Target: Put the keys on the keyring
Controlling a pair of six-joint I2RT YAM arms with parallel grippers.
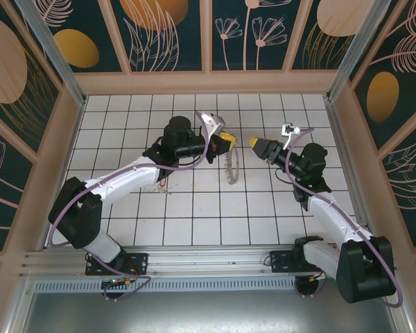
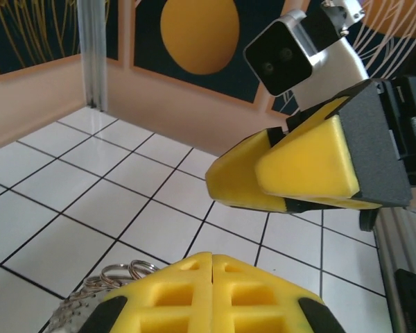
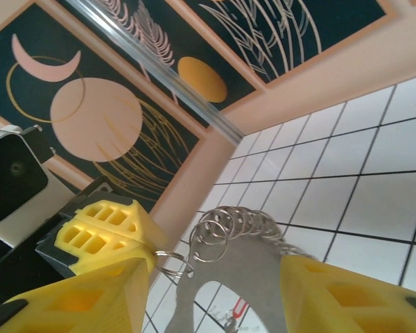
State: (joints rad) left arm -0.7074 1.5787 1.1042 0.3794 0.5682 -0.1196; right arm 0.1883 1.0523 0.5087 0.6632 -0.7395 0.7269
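The keyring (image 1: 229,166) is a curved metal piece fringed with small rings, and it hangs above the tiles at mid table. My left gripper (image 1: 227,141) is shut on one small ring (image 3: 168,260) at its top, with the yellow jaws pressed together (image 2: 212,274). My right gripper (image 1: 257,143) faces it from the right and stands open. Its yellow fingers (image 3: 83,295) are still short of the keyring's plate (image 3: 253,267), not touching it. The key (image 1: 165,184), with its red-pink head, lies on the floor beside the left forearm. It also shows below the plate (image 3: 239,309).
White tiled floor (image 1: 208,222) is enclosed by peach walls and aluminium posts (image 1: 48,48). The left arm's forearm (image 1: 125,182) stretches over the tiles just left of the key. Open tiles lie in front of and behind the grippers.
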